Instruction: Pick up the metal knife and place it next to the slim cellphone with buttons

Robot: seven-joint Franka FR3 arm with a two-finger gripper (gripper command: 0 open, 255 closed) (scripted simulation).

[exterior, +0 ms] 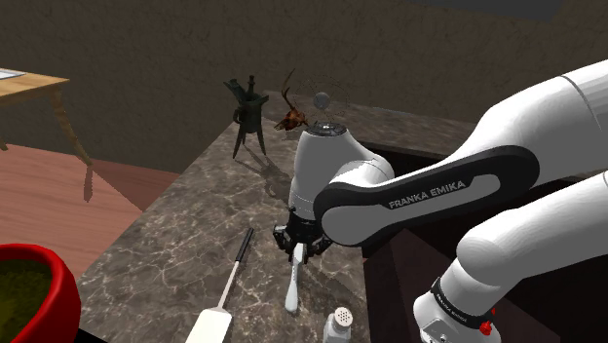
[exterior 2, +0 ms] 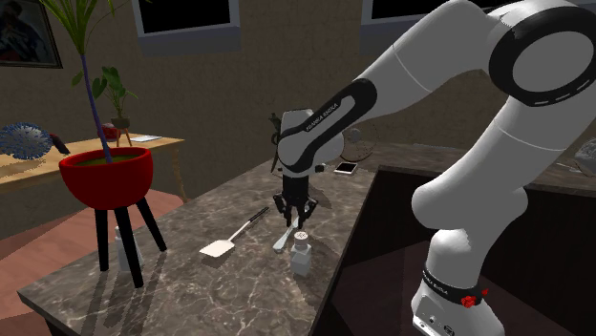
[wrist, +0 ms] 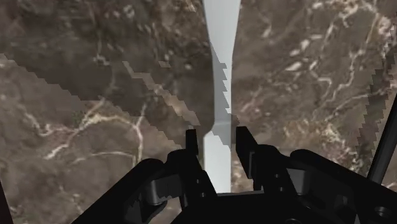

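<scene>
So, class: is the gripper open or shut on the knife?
Open. In the wrist view the gripper straddles the knife, with a sliver of counter showing between it and each finger.

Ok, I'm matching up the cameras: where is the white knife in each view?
Shoulder view: knife lies on the marbled counter, lower centre, below the gripper.
Second exterior view: knife at centre, beside the shaker.
Wrist view: knife runs out between the open fingers.
Shared landmark: the gripper straddling it.
</scene>
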